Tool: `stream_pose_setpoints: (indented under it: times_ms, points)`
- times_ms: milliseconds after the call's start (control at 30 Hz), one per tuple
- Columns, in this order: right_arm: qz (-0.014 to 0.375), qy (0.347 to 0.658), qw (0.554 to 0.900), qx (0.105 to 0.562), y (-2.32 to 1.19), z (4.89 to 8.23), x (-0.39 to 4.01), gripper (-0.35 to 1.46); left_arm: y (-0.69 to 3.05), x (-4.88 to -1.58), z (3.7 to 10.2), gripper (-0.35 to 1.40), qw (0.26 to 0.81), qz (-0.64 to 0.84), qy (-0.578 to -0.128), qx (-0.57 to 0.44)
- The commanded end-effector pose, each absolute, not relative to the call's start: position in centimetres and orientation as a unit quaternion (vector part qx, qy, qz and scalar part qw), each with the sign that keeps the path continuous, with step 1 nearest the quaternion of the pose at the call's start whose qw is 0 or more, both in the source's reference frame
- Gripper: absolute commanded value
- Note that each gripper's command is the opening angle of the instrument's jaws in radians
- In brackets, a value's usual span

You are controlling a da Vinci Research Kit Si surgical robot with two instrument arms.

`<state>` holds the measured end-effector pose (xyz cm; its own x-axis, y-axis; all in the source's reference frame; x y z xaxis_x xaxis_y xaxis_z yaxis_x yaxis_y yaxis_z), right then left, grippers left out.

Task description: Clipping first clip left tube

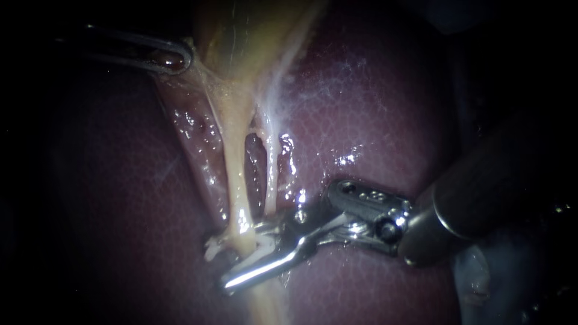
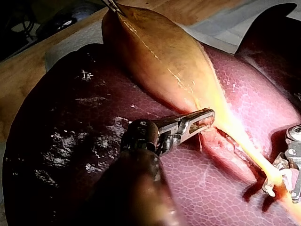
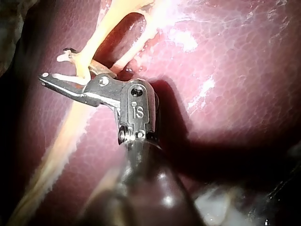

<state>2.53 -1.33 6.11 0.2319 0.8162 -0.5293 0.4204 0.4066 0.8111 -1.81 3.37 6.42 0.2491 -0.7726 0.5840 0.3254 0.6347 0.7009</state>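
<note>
In the endoscope view, the left instrument [image 1: 171,57] at the far left has its jaws closed on the gallbladder [image 1: 241,36]. The right instrument [image 1: 232,262] enters from the right. Its jaws stand apart, carrying a white clip [image 1: 212,247] astride the left tube [image 1: 236,180] at its near end, over the liver [image 1: 373,120].

In the left wrist view, the left instrument's [image 2: 200,120] jaws pinch the gallbladder's [image 2: 160,56] edge.

In the right wrist view, the right instrument's [image 3: 59,63] jaws straddle the left tube [image 3: 61,136], with the clip [image 3: 63,75] between them.
</note>
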Motion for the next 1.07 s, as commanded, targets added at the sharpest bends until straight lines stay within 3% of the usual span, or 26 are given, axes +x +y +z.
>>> stream_pose_setpoints:
  times_ms: [33,467,1067]
  points:
    - [0.168,0.596,0.590,0.518,-1.32,6.12,2.52,0.21,3.37,-1.81,6.43,-0.35,0.757,-0.363,-0.494,0.226]
    - [0.174,0.595,0.588,0.519,-1.33,6.11,2.50,-0.35,3.37,-1.81,6.43,-0.35,0.757,-0.362,-0.494,0.226]
    - [0.178,0.587,0.599,0.514,-1.31,6.11,2.51,-0.35,3.37,-1.81,6.43,-0.35,0.757,-0.363,-0.494,0.226]
